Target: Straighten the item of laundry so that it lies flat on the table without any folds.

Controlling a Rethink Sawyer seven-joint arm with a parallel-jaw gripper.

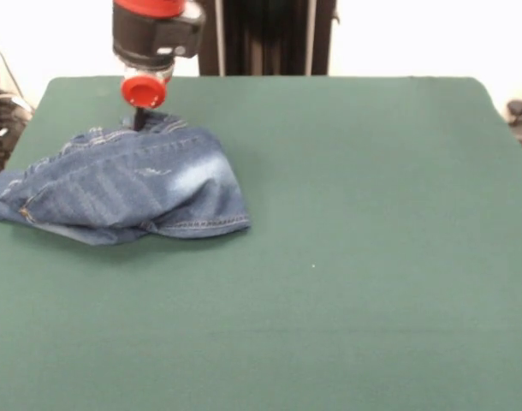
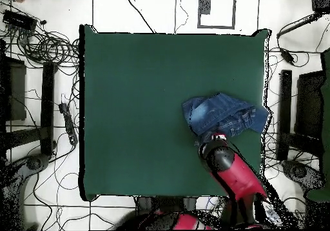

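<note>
My gripper (image 1: 139,120) sits at the far edge of the bunched jeans (image 1: 128,188) near one side of the table (image 1: 347,282), its grip unreadable to me; I judge the next move must draw the folds outward.

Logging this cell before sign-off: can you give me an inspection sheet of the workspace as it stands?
Surface: green table, mostly bare.
Job's things: jeans bunched and folded near one table edge, not flat.
Clutter: nothing seen on the table.
Grippers: gripper down at the far edge of the jeans; open or shut cannot be told.
Cables: tangled cables on the floor beside the table.
Surroundings: tiled floor, dark stands at both sides.
</note>
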